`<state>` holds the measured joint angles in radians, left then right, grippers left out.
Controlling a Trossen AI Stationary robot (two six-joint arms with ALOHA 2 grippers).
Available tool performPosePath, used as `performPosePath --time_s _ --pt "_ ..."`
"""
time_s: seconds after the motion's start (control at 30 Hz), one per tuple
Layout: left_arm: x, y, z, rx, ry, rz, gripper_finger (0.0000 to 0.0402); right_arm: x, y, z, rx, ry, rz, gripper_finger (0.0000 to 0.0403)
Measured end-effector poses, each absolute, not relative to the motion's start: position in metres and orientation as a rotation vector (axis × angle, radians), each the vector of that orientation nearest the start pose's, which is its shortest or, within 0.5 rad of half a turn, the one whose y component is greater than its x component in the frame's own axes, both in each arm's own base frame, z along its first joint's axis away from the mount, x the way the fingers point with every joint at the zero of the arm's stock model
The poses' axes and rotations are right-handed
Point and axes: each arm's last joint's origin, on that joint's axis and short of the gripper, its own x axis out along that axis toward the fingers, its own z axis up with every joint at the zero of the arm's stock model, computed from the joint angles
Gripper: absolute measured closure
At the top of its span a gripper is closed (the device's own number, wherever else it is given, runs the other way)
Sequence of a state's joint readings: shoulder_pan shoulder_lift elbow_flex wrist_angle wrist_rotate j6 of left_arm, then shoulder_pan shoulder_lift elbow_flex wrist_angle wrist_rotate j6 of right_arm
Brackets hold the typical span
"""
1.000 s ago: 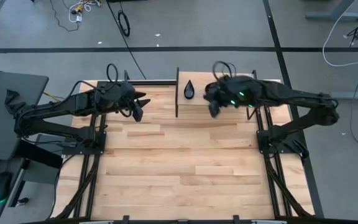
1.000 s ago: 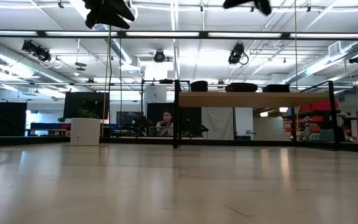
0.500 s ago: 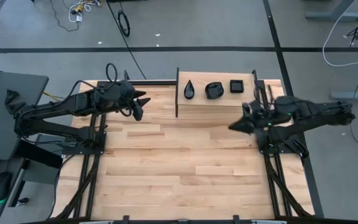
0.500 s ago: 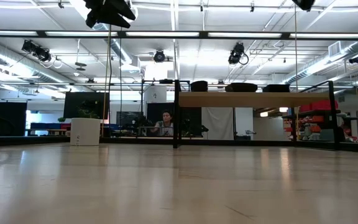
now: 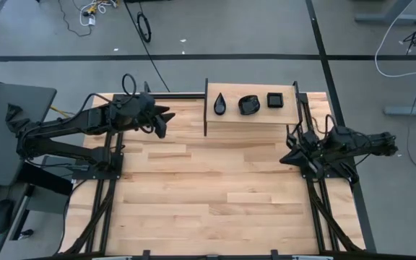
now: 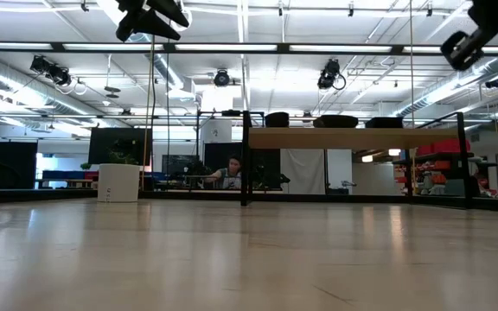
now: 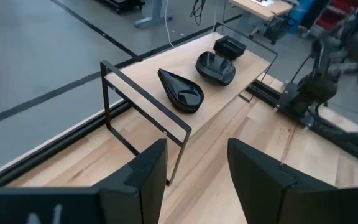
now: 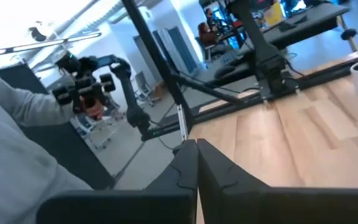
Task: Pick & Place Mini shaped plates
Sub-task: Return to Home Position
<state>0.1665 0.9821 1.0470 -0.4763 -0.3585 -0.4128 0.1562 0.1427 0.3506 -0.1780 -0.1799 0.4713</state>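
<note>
Three glossy black mini plates rest on a raised wooden shelf [image 5: 251, 115] at the table's far edge: a teardrop one [image 5: 220, 104], a rounded one [image 5: 248, 105] and a square one [image 5: 274, 100]. The left wrist view shows them too: teardrop [image 7: 181, 90], rounded [image 7: 215, 67], square [image 7: 230, 46]. My left gripper [image 5: 162, 121] hovers open left of the shelf, high above the table [image 6: 150, 17]. My right gripper [image 5: 286, 156] is shut and holds nothing, near the table's right edge and on the near side of the shelf [image 6: 467, 41]; its fingers meet in the right wrist view [image 8: 196, 165].
A small white pot with a green plant [image 6: 119, 180] stands at the table's far left. The shelf has a black wire frame [image 7: 143, 99]. Bare wooden tabletop [image 5: 208, 195] spreads over the middle and near side. A person [image 6: 232, 170] sits in the room beyond the table.
My right gripper has drawn back from above the shelf, toward the table's right edge and near side, and has come lower. The rounded and square plates, covered by the arm before, now show from above. The plates have kept their places.
</note>
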Motion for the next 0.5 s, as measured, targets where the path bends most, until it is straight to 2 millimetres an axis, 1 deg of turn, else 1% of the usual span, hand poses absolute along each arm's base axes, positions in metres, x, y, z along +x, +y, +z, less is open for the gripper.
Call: performPosePath --time_s 0.07,0.2,0.4,0.43,0.5 --pt "0.196 0.043 0.361 -0.386 0.293 0.599 0.0228 0.08 0.018 0.239 0.46 0.037 0.343 0.0401" --pt "0.196 0.043 0.361 -0.459 0.271 0.611 0.0228 0.081 0.018 0.221 0.416 -0.054 0.35 0.0401" --pt "0.197 0.043 0.361 -0.545 0.246 0.62 0.0228 0.092 0.017 0.191 0.331 -0.16 0.315 0.0401" --pt "0.197 0.043 0.361 -0.563 0.243 0.618 0.0228 0.093 0.017 0.186 0.327 -0.157 0.301 0.0401" --pt "0.197 0.043 0.361 -0.59 0.239 0.617 0.0228 0.094 0.014 0.184 0.29 -0.138 0.229 0.0401"
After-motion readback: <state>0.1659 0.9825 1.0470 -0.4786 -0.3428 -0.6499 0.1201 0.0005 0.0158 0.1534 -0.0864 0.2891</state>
